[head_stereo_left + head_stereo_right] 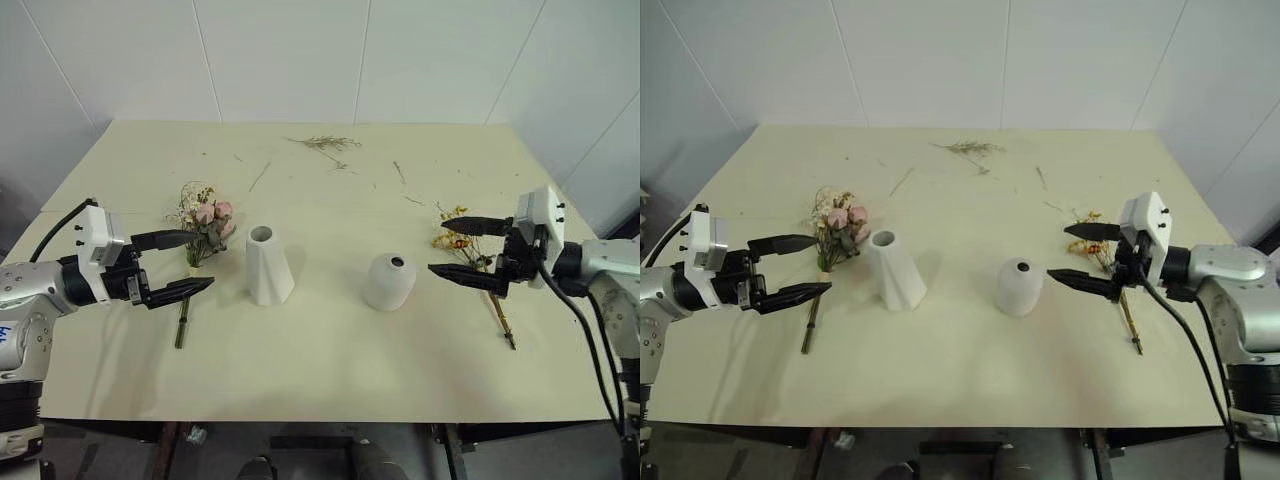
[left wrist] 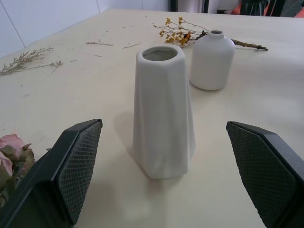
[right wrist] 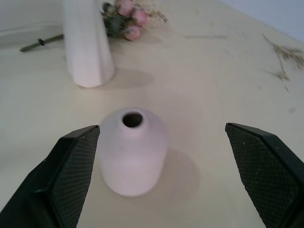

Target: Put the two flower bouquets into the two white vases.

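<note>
Left eye view: left pincer (image 1: 172, 264) spread wide and empty, hovering over the desk (image 1: 320, 370) just left of the rose bouquet (image 1: 205, 228), which lies flat left of the tall vase (image 1: 267, 265).
Left eye view, right side: right pincer (image 1: 460, 250) gaping just as wide, nothing held, just above the yellow bouquet (image 1: 462, 243), which lies flat right of the round vase (image 1: 389, 281).
Right eye view: loose twigs (image 1: 970, 149) scattered at the far edge; both vases upright, mouths vacant.
Left wrist view: aimed level at the tall vase, rose heads beside one finger (image 2: 76, 171).
Right wrist view: aimed at the round vase, between the pads (image 3: 73, 175).
Step in hand: judged as the start, no bouquet lifted.
Next move: likely lowering each pincer to a stem, closing there, then raising the bouquet stem-down over a narrow mouth.
</note>
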You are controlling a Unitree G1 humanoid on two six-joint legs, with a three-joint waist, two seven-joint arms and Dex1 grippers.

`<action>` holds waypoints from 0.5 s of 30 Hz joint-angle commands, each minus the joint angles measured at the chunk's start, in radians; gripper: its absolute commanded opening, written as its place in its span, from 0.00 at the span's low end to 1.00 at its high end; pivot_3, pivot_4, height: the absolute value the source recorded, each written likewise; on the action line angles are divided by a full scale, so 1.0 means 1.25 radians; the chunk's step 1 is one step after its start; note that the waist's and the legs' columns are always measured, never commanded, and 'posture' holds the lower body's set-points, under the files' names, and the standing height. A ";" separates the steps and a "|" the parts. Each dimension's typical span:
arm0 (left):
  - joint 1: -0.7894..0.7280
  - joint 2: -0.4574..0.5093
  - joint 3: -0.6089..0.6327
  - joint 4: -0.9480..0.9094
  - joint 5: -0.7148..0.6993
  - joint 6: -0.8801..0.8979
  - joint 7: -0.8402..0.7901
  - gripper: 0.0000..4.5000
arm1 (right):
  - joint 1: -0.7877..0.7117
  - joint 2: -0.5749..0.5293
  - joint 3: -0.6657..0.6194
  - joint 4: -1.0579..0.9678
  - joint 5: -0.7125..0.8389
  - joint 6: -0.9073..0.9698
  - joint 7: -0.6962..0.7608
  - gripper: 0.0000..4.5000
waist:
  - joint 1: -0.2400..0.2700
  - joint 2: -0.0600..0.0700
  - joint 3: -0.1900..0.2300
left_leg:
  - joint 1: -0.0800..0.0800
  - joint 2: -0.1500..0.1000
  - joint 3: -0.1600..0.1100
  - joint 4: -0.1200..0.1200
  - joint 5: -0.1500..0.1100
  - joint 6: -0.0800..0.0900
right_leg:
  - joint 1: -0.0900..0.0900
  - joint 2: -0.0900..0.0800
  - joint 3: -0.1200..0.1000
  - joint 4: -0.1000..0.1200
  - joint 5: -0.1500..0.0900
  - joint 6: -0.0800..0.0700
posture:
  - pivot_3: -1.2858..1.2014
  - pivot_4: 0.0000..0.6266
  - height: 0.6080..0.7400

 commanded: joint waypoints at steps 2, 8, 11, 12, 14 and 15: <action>-0.018 -0.010 0.008 -0.050 -0.033 0.013 0.012 1.00 | -0.082 -0.047 -0.009 0.053 0.000 0.092 -0.018 1.00 | -0.001 0.001 0.000 | 0.000 0.000 0.000 0.000 0.000 0.000 | 0.000 0.000 0.000 0.000 0.000 0.000 | 0.52 0.24 1.00; -0.027 0.017 0.025 -0.149 -0.111 0.104 0.005 1.00 | -0.146 -0.121 0.069 0.205 -0.075 0.225 -0.014 1.00 | 0.002 0.001 0.000 | -0.001 0.000 0.000 0.001 0.000 0.000 | 0.000 0.000 0.000 -0.001 0.000 0.000 | 0.52 0.24 1.00; -0.061 0.061 0.026 -0.135 -0.144 0.160 -0.029 1.00 | -0.236 -0.152 0.186 0.275 -0.146 0.321 0.025 1.00 | 0.000 0.001 0.001 | -0.001 0.000 0.000 0.000 0.000 0.000 | -0.001 0.000 0.000 -0.001 0.000 0.000 | 0.52 0.24 1.00; -0.065 0.075 0.026 -0.135 -0.151 0.172 -0.043 1.00 | -0.269 -0.155 0.224 0.305 -0.170 0.336 0.044 1.00 | -0.004 0.002 0.001 | -0.002 0.000 0.001 0.001 0.000 0.000 | -0.002 0.000 0.000 0.000 0.000 0.000 | 0.52 0.24 1.00; -0.060 0.099 0.035 -0.146 -0.172 0.202 -0.063 1.00 | -0.314 -0.161 0.274 0.341 -0.198 0.365 0.076 1.00 | -0.011 0.002 0.001 | -0.001 0.000 0.002 0.000 0.000 0.000 | -0.002 0.000 0.001 0.000 0.000 0.000 | 0.52 0.24 1.00; -0.051 0.114 0.042 -0.155 -0.187 0.223 -0.074 1.00 | -0.336 -0.164 0.309 0.360 -0.222 0.369 0.098 1.00 | -0.014 0.002 0.001 | 0.000 0.000 0.002 0.000 0.000 0.000 | -0.001 0.000 0.001 0.000 -0.001 -0.001 | 0.52 0.24 1.00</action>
